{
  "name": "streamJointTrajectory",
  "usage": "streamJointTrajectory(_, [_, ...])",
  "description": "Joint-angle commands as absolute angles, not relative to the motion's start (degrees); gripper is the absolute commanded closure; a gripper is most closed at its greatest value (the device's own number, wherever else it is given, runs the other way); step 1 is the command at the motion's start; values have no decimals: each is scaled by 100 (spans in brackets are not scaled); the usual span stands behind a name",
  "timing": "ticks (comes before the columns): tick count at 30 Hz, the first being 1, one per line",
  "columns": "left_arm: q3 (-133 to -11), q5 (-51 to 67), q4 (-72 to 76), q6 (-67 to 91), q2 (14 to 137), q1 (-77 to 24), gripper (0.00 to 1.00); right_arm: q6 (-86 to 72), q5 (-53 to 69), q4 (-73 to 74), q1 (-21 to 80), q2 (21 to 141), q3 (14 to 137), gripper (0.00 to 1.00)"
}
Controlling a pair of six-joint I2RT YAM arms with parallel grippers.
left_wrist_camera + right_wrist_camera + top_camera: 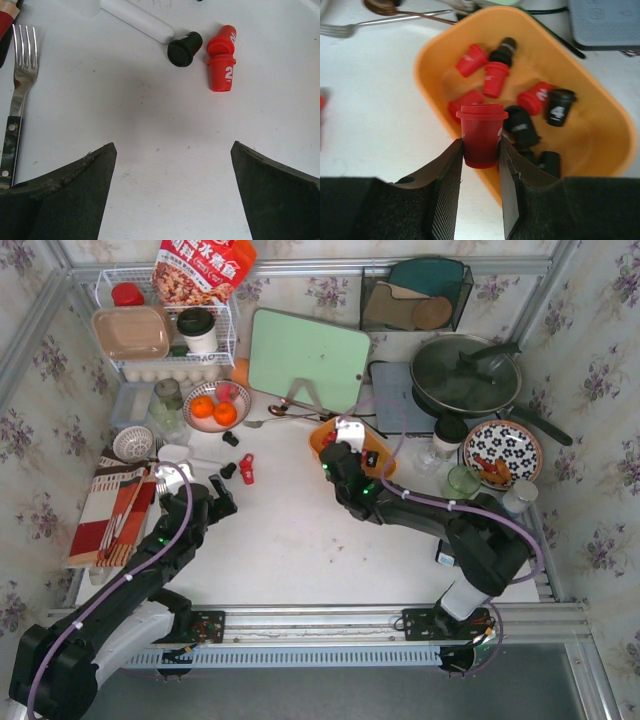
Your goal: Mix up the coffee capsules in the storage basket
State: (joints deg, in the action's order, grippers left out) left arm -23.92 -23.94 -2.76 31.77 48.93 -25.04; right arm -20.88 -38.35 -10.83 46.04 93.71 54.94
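Red and black coffee capsules (pixel 221 75) lie loose on the white table (pixel 150 120) ahead of the left gripper (pixel 172 150), its jaws wide apart, probably ready to collect one. The right gripper (pixel 480 150) pinches a red capsule (pixel 481 127) upright, rim up, long axis vertical, over the orange storage basket (pixel 427 55), likely to drop it among the others.

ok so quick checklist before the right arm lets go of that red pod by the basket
1. Grip: right end effector shut on the red pod, pod upright: ok.
2. Pod past the near rim of the basket: cannot tell, it hangs right at the edge.
3. Landing room: bare floor on the basket's right side: ok.
4. Left end effector out of the way, open over the table: ok.
5. All pods gathered: not ok, a black pod and loose red pods lie on the table.
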Motion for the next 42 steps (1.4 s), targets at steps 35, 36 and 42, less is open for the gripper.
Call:
streamJointTrajectory(35, [-2488,-2402,-311,3259,4946,-2496,1,-2026,-3089,-897,4676,9464,5786,43])
streamJointTrajectory(36, [-2480,-2422,-316,3265,4936,-2496,1,-2007,-2982,-1011,4768,9583,5897,43])
streamJointTrajectory(42, [-2444,-2528,-366,3283,4803,-2496,1,-1611,-2299,-1655,5312,10601,6713,43])
